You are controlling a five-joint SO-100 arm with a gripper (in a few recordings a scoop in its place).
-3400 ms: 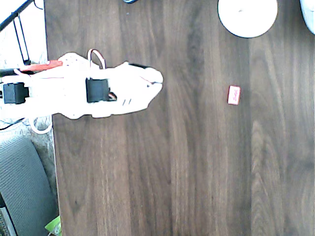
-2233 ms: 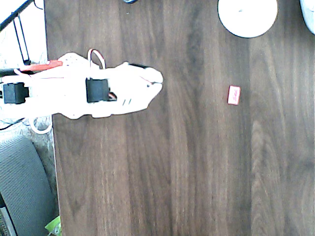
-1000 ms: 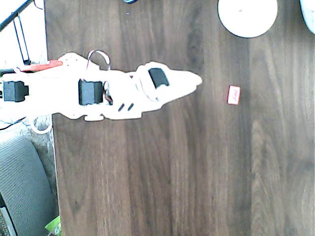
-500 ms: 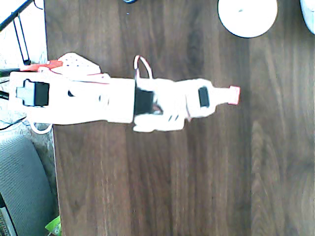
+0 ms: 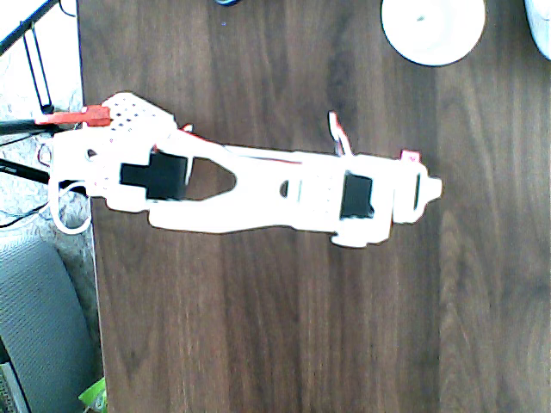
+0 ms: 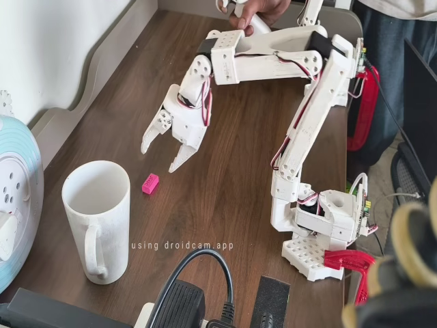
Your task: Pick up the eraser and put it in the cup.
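Observation:
The eraser (image 6: pixel 150 183) is a tiny pink-red block lying flat on the dark wood table, just right of the cup in the fixed view. The cup (image 6: pixel 95 213) is a tall white mug with a handle; from overhead the cup (image 5: pixel 433 30) is a white disc at the top edge. My white gripper (image 6: pixel 164 152) hangs open a little above and beyond the eraser, fingers pointing down, nothing between them. In the overhead view the gripper (image 5: pixel 428 185) covers most of the eraser (image 5: pixel 410 156), leaving one red corner showing.
A blue-and-white round object (image 6: pixel 17 205) stands left of the cup. Black cables and a plug (image 6: pixel 184 301) lie at the table's near edge. Another white curved thing (image 5: pixel 541 26) sits at the overhead view's top right. A red clamp (image 6: pixel 345 261) holds the arm's base.
The arm has unfolded and stretched to the right across the table. Its gripper went from the left side to directly over the eraser, which is now mostly covered from above.

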